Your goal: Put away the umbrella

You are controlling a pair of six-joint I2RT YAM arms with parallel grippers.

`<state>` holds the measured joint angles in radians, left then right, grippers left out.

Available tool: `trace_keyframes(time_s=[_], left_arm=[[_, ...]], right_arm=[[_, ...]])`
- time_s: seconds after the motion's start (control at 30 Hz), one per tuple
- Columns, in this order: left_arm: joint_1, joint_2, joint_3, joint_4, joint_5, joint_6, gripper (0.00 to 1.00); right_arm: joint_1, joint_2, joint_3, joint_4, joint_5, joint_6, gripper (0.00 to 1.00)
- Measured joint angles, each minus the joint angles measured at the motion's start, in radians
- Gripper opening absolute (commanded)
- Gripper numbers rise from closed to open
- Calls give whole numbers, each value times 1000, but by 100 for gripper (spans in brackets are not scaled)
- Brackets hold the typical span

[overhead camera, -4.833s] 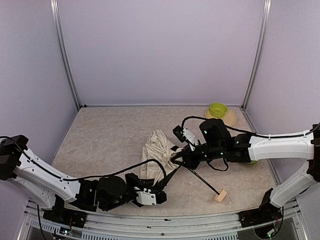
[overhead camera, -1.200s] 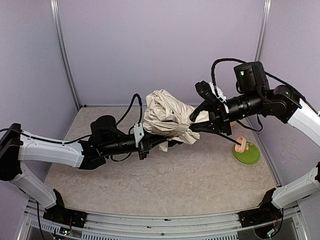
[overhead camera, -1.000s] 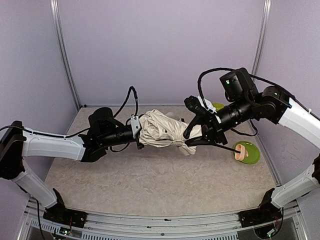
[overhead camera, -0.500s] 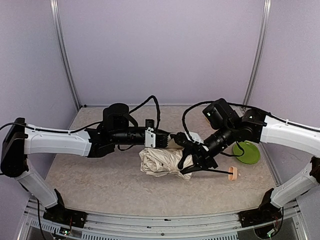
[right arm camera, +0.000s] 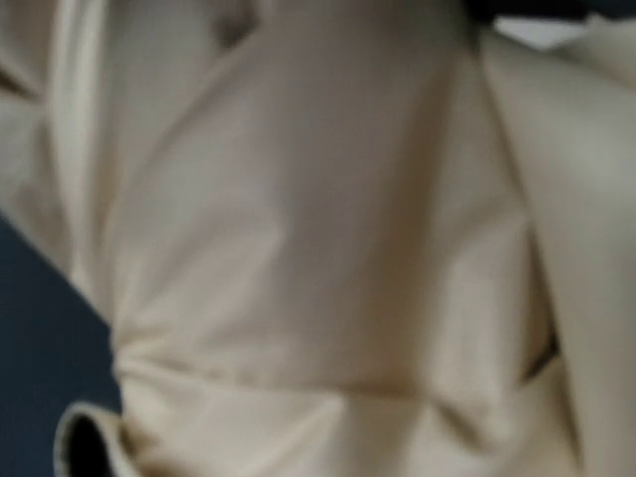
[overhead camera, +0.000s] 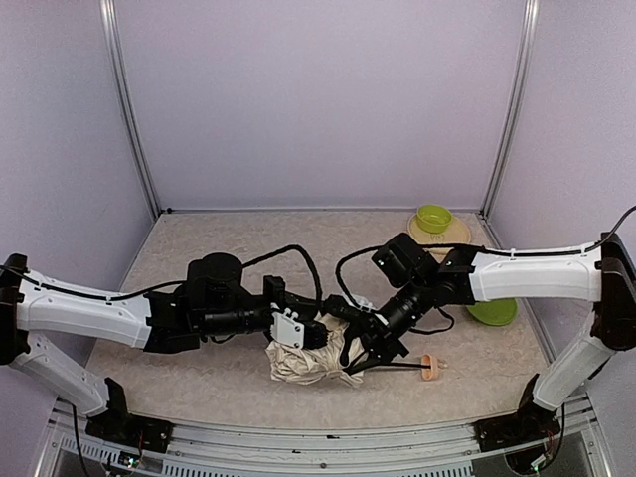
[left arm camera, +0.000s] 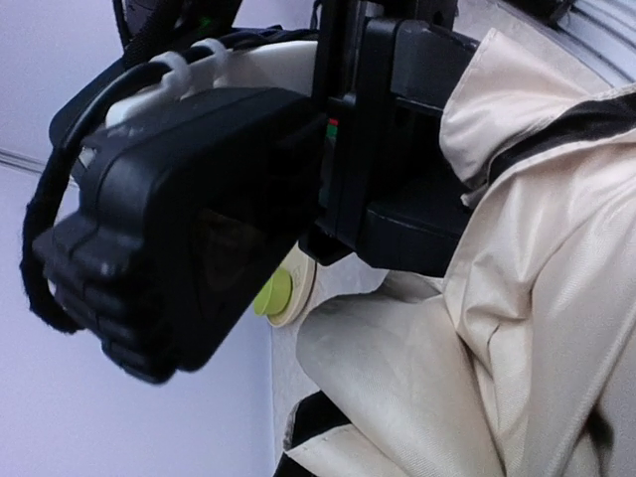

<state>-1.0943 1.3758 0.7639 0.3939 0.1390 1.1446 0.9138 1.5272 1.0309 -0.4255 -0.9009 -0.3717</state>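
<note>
The umbrella (overhead camera: 303, 363) is held as a crumpled cream bundle above the table near the front centre. Its thin black shaft (overhead camera: 397, 365) runs right to the beige handle (overhead camera: 429, 368). My right gripper (overhead camera: 360, 350) is at the bundle's right end where the shaft comes out, and appears shut on it. Its wrist view is filled with blurred cream fabric (right arm camera: 298, 248). My left gripper (overhead camera: 316, 336) presses against the top left of the bundle; its jaws are hidden. The left wrist view shows cream fabric with black lining (left arm camera: 537, 298) and the right arm's black wrist (left arm camera: 199, 219) close by.
A green bowl (overhead camera: 433, 217) sits on a cream plate (overhead camera: 452, 237) at the back right corner; it also shows in the left wrist view (left arm camera: 270, 293). A green plate (overhead camera: 492, 313) lies right of the right gripper. Metal frame posts stand at the back corners.
Both arms have come down and toward the front. The umbrella went from held high in the air to held lower above the table. The left gripper moved in over the bundle from the left.
</note>
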Motion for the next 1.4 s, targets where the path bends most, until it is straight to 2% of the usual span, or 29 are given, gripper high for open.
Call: trace_keyframes(time_s=[0.17,0.3,0.53,0.7,0.97,1.1,1.13,1.23,1.4], left_arm=[[-64,14,-64,-9,-172,17,0],[-105,23,-142,11,-286,-11,0],[-154,140,-240,179,-473,-41,0],[-153,303,-256,327,-486,-50,0],[-61,451,-270,457,-363,-136,0],[-45,518,-269,531,-357,-140,15],[-42,531,-269,553,-367,-140,21],[-24,547,-270,604,-395,-146,48],[14,534,-277,645,-444,-158,70]], right_arm=[[7,106,24,-48,8,-1,0],[27,157,40,-66,83,-1,0],[53,182,7,-27,226,-37,0],[62,203,-28,-18,300,-76,0],[49,293,25,-60,318,-64,0],[44,328,47,-85,317,-32,0],[43,330,47,-87,314,-19,0],[32,337,47,-79,294,26,0],[26,337,30,-35,284,93,0]])
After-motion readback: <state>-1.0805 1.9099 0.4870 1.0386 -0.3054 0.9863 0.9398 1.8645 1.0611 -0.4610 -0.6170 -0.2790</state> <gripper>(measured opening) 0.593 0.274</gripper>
